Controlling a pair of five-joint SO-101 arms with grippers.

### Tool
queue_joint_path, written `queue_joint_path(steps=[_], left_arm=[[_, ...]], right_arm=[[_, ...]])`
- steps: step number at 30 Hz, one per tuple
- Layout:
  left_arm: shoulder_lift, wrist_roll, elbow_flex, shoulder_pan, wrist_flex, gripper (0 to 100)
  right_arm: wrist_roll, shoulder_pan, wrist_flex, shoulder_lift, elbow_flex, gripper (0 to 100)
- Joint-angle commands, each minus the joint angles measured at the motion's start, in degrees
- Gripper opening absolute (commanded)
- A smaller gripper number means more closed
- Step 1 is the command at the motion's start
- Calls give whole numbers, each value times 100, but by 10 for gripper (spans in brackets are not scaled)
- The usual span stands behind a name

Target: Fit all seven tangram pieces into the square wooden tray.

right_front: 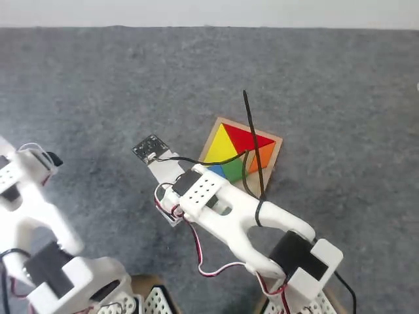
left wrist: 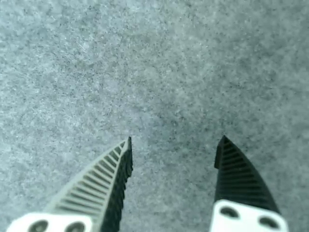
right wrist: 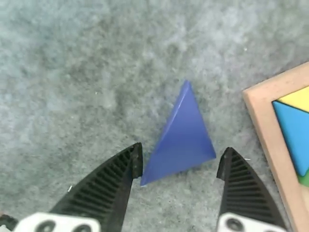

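Observation:
The square wooden tray lies on the grey felt right of centre, holding yellow, red, orange, green and light blue pieces. In the right wrist view a dark blue triangle lies flat on the felt beside the tray's rim. My right gripper stands open, its fingertips either side of the triangle's wide end, not touching it. The right arm covers that triangle from above. My left gripper is open over bare felt, with its arm at the left edge.
Black cables from the right arm cross over the tray. A small camera board sticks out at that arm's tip. Grey felt covers the whole table, with open room at the back and far right.

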Motion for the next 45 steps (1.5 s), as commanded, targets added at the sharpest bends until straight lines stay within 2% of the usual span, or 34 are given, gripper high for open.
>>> queue_joint_path(steps=[1,14,28,35,39,45], left_arm=[[-334,-79,-48,26,-88,275],[-334,-79,-57,26,-79,275],[-334,-79,-57,26,-97,275],[-334,-79,-66,26,-105,275],[-334,-79,-66,26,-105,275],[-334,-79,-66,26,-105,275]], right_arm=[[53,40,-57,-48,-299,249],[62,40,215,-22,-598,249],[26,40,760,989,-1415,247],[18,31,936,1007,-1407,87],[18,40,971,1007,-1407,96],[44,171,1226,884,-1530,48]])
